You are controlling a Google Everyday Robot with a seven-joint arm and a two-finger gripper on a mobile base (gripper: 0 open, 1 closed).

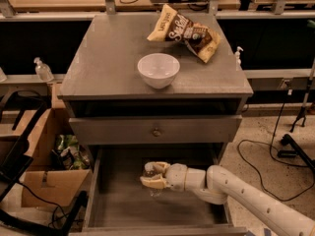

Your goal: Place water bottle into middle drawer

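Note:
The middle drawer (118, 200) is pulled out below the cabinet, and its flat grey floor shows. My gripper (152, 177) reaches into it from the right on a white arm (246, 193). It is shut on the water bottle (149, 171), a clear bottle held between the cream fingers (153, 182). The bottle is low over the drawer floor near the middle. Most of the bottle is hidden by the fingers, and I cannot tell whether it touches the floor.
A white bowl (158, 70) and a chip bag (184, 32) sit on the cabinet top (108, 58). The shut drawer front with a knob (156, 131) overhangs the open drawer. A small pump bottle (43, 69) and a cardboard box (47, 186) are at the left. Cables (275, 166) lie on the floor at the right.

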